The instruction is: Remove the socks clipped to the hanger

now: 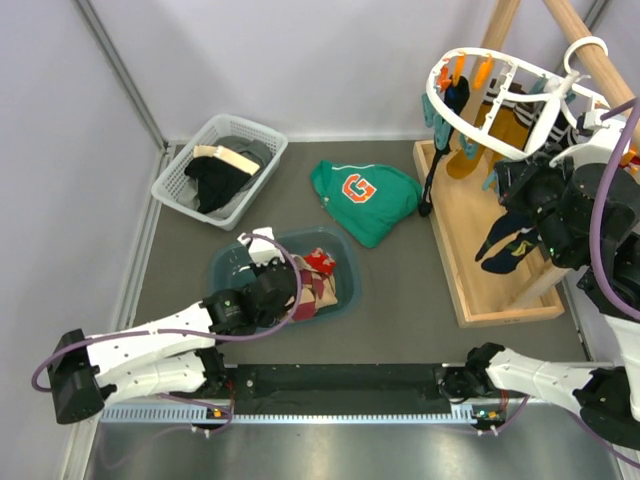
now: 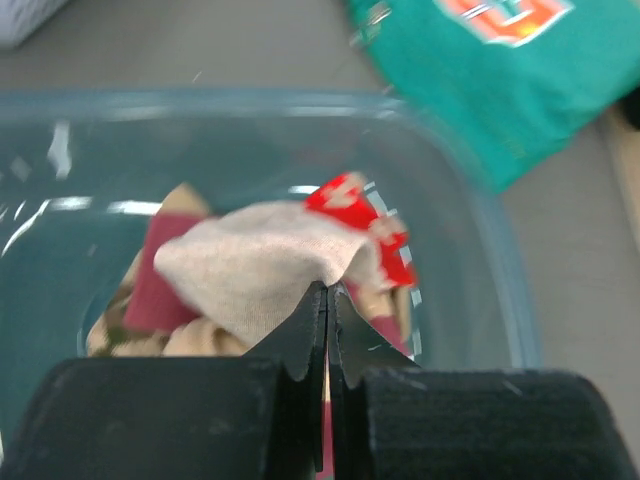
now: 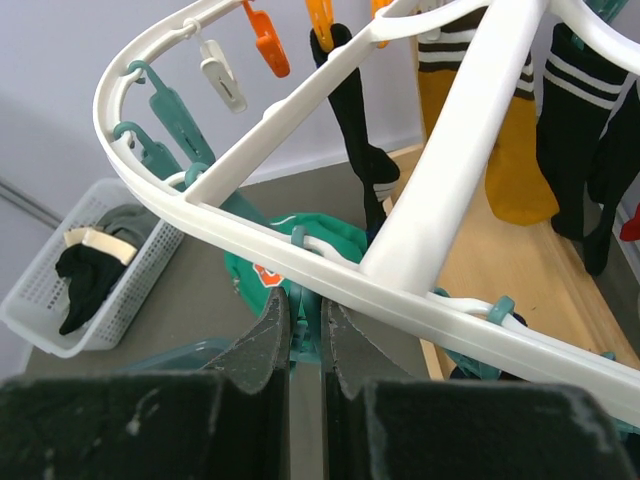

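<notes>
surface: grey tabletop, pale walls behind
hanger: white oval frame, hung high at right above wooden tray, tilted; orange and teal clips along the rim
socks on hanger: mustard sock, black sock, striped socks further right, all clipped and dangling over the tray
right gripper: up under a hanger rail, jaws nearly closed, narrow gap filled by teal clip; dark sock hanging just below it in top view
left gripper: low over teal tub, centre-left of the table, jaws closed to a thin line, fold of beige sock pinched at the tips
socks in tub: beige sock on top, red sock behind it, maroon sock at its left
other: green sweatshirt flat between tub and tray; white basket with dark clothes at back left
</notes>
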{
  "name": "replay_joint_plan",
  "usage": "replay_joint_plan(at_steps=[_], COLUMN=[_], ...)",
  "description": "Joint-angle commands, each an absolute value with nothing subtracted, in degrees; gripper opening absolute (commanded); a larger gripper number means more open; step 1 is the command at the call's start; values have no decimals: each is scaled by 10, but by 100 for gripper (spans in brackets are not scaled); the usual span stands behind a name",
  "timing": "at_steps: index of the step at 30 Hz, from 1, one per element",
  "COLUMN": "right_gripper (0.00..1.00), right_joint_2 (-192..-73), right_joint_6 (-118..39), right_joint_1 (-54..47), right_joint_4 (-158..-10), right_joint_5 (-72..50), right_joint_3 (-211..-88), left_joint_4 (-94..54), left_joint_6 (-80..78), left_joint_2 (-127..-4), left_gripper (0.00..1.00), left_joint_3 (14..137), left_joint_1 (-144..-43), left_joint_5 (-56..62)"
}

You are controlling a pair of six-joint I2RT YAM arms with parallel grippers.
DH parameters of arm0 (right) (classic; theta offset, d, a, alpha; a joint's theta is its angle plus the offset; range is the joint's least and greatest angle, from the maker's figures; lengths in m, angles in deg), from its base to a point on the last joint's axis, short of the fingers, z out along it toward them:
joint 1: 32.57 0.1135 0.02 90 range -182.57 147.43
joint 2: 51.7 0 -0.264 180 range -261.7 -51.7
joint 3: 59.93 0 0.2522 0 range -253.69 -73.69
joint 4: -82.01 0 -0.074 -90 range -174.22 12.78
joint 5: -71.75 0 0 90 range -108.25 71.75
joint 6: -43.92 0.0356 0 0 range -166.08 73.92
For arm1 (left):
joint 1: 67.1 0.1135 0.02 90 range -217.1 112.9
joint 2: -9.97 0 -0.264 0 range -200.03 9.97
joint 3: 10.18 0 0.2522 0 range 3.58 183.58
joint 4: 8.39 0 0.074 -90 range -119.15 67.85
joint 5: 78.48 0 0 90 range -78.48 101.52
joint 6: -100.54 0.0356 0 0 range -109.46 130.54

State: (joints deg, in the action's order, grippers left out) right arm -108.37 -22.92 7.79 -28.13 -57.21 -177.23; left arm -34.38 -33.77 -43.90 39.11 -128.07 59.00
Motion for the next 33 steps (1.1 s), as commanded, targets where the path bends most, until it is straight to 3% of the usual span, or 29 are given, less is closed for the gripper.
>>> replay_joint_plan(at_steps=[1,5,7,8,9,12,15,25,28,33], right_gripper=[0,0,0,0,0,0,0,0,0,0], right_joint_2=[-1083,-1083,-1085,-1085,-1086,-1088,-1091,-1106,-1103,-1101], right_joint_6=[-229,-230,-227,-223,-222,-212,-202,-186,-175,-155], right_joint_1=[80,80,80,80,80,80,79,80,79,80], right_joint_4=[-303,-308,-312,-314,-316,-325,-337,-357,-370,-391], right_joint_5=[-553,-551,-547,-539,-536,-519,-502,-468,-459,-449], right_joint_3=[-1772,-1770,-1768,-1767,-1767,-1763,-1756,-1771,-1765,-1758], left_joint_4=[-474,-604,-640,-650,-670,-685,-675,-571,-372,-94], left_joint_6=[-513,-655,-707,-709,-708,-672,-618,-452,-304,-131], left_joint_2=[-458,-486,-495,-498,-501,-499,-492,-487,-473,-498], left_gripper=[0,1,10,30,40,64,76,79,78,92], left_joint_3=[388,393,411,422,443,491,530,609,574,539], left_joint_1=[-1271,-1258,-1256,-1255,-1255,-1256,-1256,-1262,-1266,-1270], left_joint_5=[633,658,664,672,678,686,673,587,488,338])
